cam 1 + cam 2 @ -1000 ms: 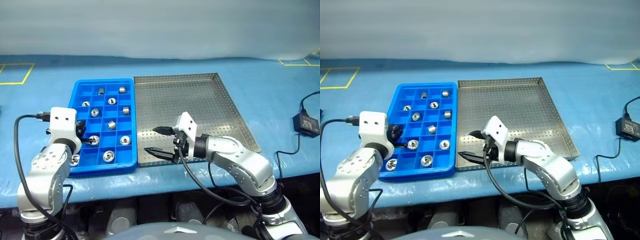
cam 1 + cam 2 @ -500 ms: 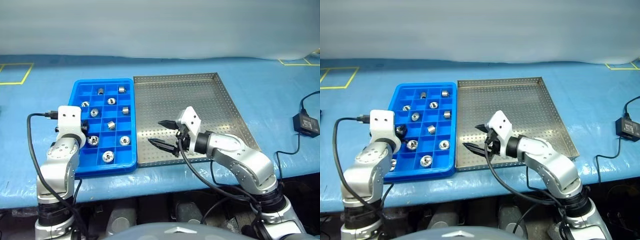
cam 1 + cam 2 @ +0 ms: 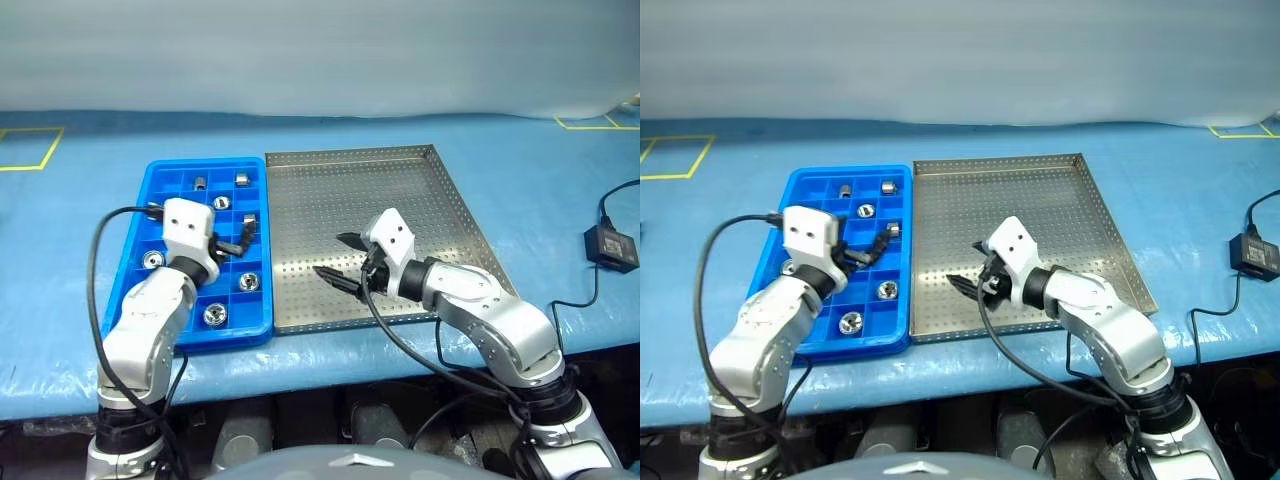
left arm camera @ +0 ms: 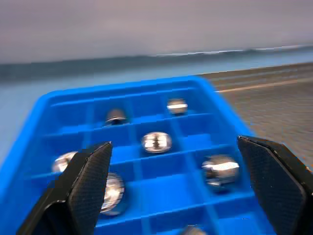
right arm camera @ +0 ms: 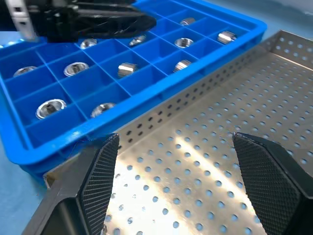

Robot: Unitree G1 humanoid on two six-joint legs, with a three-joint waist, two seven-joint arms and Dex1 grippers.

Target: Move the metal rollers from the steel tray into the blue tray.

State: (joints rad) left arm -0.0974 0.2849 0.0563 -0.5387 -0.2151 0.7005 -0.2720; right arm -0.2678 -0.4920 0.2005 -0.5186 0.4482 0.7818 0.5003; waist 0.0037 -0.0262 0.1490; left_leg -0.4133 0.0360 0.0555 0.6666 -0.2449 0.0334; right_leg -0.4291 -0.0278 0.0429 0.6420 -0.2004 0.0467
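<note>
Swinging inward over blue tray (image 3: 150, 300), left claw (image 3: 238, 240) now spread

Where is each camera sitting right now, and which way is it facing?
Head eyes: high, looking forward and down on the blue tray, the steel tray and both arms.
Left wrist: on the left arm, low over the blue tray, facing the metal rollers; left gripper jaws open.
Right wrist: on the right arm, over the steel tray, facing the blue tray; right gripper jaws open.
Shared: both wrist views see the rollers.
</note>
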